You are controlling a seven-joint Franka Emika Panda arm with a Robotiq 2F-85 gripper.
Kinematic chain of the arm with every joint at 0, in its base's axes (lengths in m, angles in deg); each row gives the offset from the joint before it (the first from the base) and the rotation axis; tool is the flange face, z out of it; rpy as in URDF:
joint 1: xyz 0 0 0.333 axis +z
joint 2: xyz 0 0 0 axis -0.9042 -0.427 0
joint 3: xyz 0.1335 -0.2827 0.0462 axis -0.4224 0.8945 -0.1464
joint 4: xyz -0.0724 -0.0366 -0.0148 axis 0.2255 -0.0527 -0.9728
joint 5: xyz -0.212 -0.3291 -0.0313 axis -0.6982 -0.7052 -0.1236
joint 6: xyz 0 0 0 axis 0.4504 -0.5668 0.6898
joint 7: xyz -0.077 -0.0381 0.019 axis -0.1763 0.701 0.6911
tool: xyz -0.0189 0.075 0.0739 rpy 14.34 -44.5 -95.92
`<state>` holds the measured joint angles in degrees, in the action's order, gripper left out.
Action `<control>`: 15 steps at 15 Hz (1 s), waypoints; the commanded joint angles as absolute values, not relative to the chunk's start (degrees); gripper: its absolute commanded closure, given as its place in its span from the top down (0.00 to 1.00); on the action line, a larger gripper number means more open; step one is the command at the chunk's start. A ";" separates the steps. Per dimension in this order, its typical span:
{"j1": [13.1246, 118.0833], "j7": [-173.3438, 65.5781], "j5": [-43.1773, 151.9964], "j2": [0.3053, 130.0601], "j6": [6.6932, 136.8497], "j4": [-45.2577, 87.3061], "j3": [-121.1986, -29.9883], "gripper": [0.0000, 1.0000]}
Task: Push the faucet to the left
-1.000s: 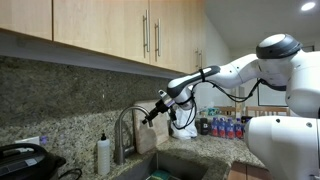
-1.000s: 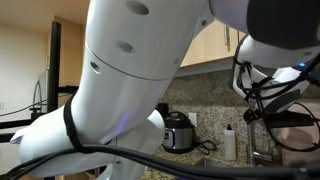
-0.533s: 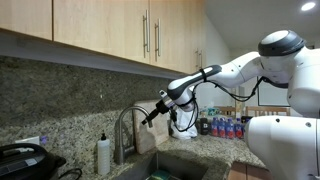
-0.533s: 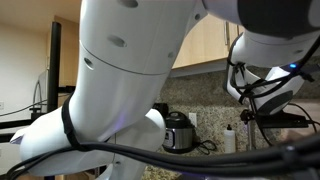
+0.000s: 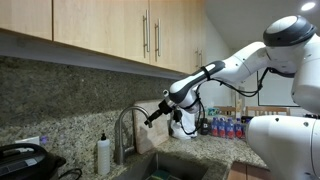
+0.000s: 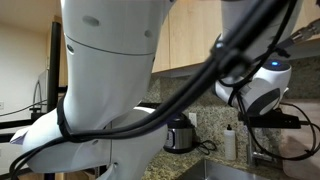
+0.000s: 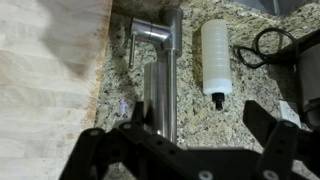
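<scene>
Brushed-steel faucet (image 5: pixel 119 138) rises from the granite table (image 5: pixel 197 148) behind the sink (image 5: pixel 175 163), its high arched spout curving out over the basin. The end effector (image 5: pixel 152 117) hangs at the spout's tip. In the wrist view its fingers (image 7: pixel 270 140) are spread wide, released, with the spout between them; contact cannot be told. A white soap bottle (image 5: pixel 103 155) stands just beside the faucet's base.

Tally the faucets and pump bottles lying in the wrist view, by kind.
Faucet: 1
White pump bottle: 1
Total: 2
</scene>
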<state>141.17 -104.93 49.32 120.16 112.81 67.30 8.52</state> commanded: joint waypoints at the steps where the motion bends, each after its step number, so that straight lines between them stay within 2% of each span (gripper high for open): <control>1: 136.52 -98.08 49.22 113.00 115.87 71.90 3.76 1.00; 7: 129.94 -92.55 48.78 109.37 116.97 75.25 -4.57 1.00; 15: 126.82 -86.56 49.34 107.83 115.79 71.17 -5.07 1.00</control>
